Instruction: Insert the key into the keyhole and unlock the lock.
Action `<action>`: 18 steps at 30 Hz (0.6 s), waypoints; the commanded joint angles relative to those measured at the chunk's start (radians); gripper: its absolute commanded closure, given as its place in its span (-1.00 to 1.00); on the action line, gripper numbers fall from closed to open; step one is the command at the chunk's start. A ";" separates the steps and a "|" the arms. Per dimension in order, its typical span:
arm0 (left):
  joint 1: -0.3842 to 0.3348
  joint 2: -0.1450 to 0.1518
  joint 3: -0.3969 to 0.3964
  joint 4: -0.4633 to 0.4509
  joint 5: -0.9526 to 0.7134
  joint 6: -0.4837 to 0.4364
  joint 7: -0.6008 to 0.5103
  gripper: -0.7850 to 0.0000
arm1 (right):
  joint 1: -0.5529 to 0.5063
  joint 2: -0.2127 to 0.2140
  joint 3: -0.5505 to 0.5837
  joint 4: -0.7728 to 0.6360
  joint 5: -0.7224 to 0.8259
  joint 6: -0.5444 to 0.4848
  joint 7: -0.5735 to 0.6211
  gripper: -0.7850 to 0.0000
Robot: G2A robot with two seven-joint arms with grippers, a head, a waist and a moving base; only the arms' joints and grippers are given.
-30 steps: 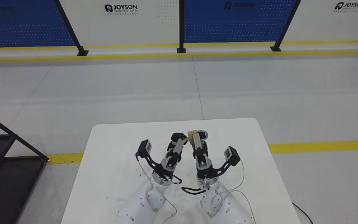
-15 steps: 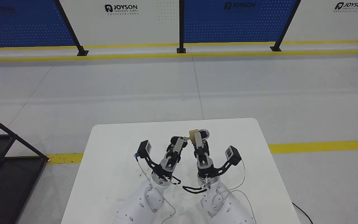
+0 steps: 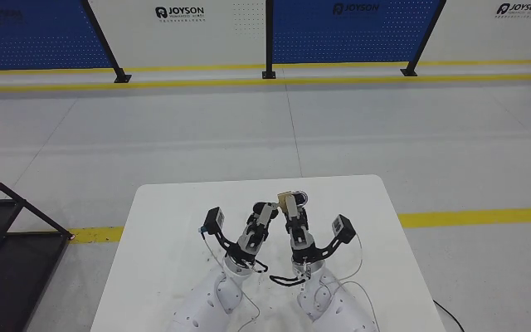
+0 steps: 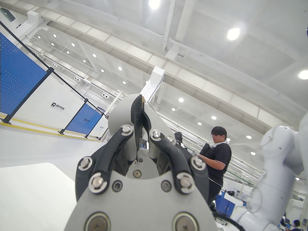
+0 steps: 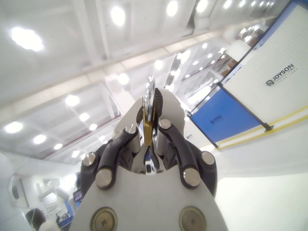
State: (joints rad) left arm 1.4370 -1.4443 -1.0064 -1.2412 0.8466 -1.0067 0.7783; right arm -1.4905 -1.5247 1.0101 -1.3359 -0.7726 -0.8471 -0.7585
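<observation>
A white table (image 3: 158,241) stands on a pale grey floor (image 3: 332,133) crossed by yellow lines (image 3: 465,218). Blue and white panels (image 3: 353,33) line the far side, and a black rack (image 3: 21,241) stands left of the table.

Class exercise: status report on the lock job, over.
Right gripper shut on lock. Left gripper shut on key, tip barely showing. Key inserted; it bridges left gripper and lock.

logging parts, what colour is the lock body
Brass yellow lock, in the right pincer; best in the right wrist view.
</observation>
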 commanded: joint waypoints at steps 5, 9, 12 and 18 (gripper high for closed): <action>0.002 -0.003 -0.009 -0.003 0.049 0.017 0.029 1.00 | 0.001 -0.002 -0.001 0.001 -0.009 0.009 0.008 1.00; 0.003 -0.005 -0.018 -0.007 0.113 0.042 0.073 1.00 | 0.000 -0.003 0.000 0.001 -0.008 0.011 0.012 1.00; 0.006 -0.007 -0.017 -0.009 0.155 0.067 0.102 1.00 | -0.001 -0.003 0.000 0.000 -0.007 0.013 0.013 1.00; 0.004 -0.009 -0.014 -0.012 0.216 0.107 0.142 1.00 | -0.001 -0.004 0.002 0.000 -0.003 0.014 0.020 1.00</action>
State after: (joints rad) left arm 1.4426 -1.4535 -1.0207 -1.2523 1.0514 -0.9049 0.9152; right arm -1.4918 -1.5287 1.0120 -1.3361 -0.7758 -0.8333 -0.7404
